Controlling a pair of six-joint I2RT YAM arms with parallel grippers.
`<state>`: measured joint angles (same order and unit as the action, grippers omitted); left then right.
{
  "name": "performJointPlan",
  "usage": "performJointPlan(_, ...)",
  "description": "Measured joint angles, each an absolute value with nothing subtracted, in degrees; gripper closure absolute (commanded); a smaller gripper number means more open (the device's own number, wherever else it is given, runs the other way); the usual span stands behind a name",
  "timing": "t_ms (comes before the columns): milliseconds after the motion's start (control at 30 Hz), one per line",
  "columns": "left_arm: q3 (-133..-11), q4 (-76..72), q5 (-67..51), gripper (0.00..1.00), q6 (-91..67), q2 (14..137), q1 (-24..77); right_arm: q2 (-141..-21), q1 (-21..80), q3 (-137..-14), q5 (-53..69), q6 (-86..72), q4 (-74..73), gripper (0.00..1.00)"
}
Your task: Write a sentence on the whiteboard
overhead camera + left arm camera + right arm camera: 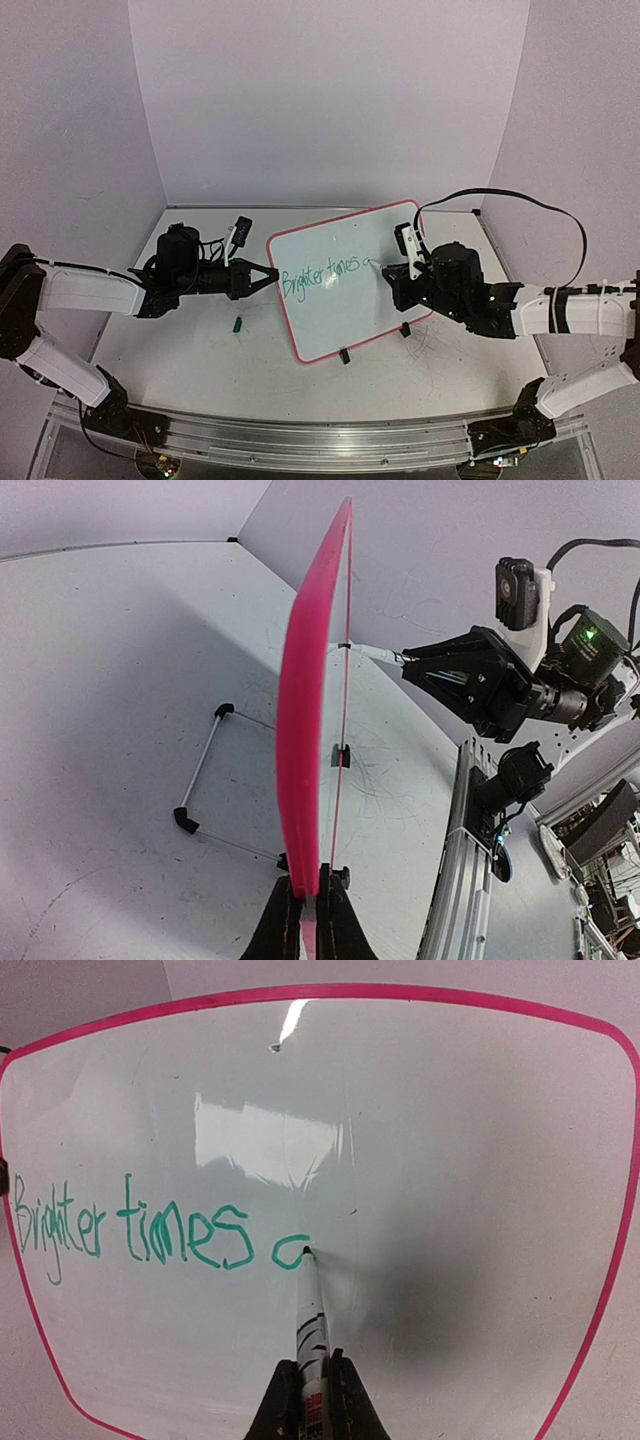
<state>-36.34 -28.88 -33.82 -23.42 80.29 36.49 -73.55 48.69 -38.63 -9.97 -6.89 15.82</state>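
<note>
The whiteboard (345, 325) stands tilted at mid-table, white with a pink frame. My left gripper (266, 277) is shut on its left edge; in the left wrist view the pink edge (303, 730) runs up from between that gripper's (310, 908) jaws. The sentence (130, 1235) in green reads "Brighter times", followed by a part-drawn round letter. My right gripper (312, 1390) is shut on a white marker (310, 1325) with black stripes. The marker's tip touches the board at the end of that last letter. From above, the right gripper (393, 270) is at the board's right half.
A small green cap (238, 323) lies on the table below the left gripper. Two black feet (344, 355) prop the board, and a wire stand (200, 770) sits behind it. A metal rail (320, 435) runs along the near edge. Walls enclose three sides.
</note>
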Motion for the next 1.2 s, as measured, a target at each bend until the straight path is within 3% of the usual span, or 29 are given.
performJointPlan(1200,-36.3,-28.9,-33.8,1.0,-23.5,80.3,36.8,-76.5,48.7,-39.5,-11.5,-7.4,19.1,1.0)
